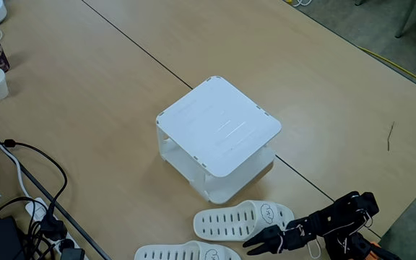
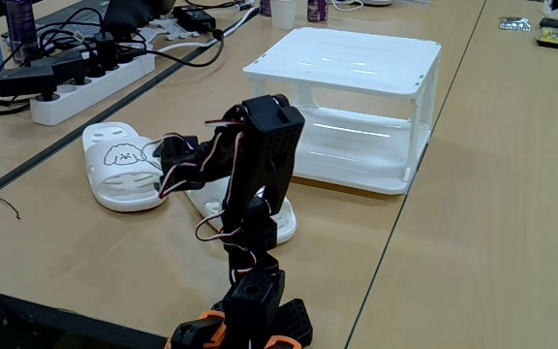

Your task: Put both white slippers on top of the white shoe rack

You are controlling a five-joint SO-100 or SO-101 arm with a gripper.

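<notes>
White shoe rack sitting mid-table in a fixed view, flat top bare, lower shelf visible through the open sides. Down at five o'clock from the rack, two white slippers lying on the wood: near slipper just beside the rack's bottom corner, slotted heel pointing toward nine o'clock; far slipper at seven o'clock from the first, partly cut off by the frame's lower edge. Black gripper reaching in from three o'clock, fingertips beside the near slipper's strap; contact hard to confirm. Jaws slightly parted, nothing clasped between them.

Over in another fixed view, arm upright in the foreground, rack at one o'clock behind it. One slipper at nine o'clock of the arm, cartoon drawing on the strap. Other slipper mostly hidden behind the arm. Power strip at eleven o'clock.
</notes>
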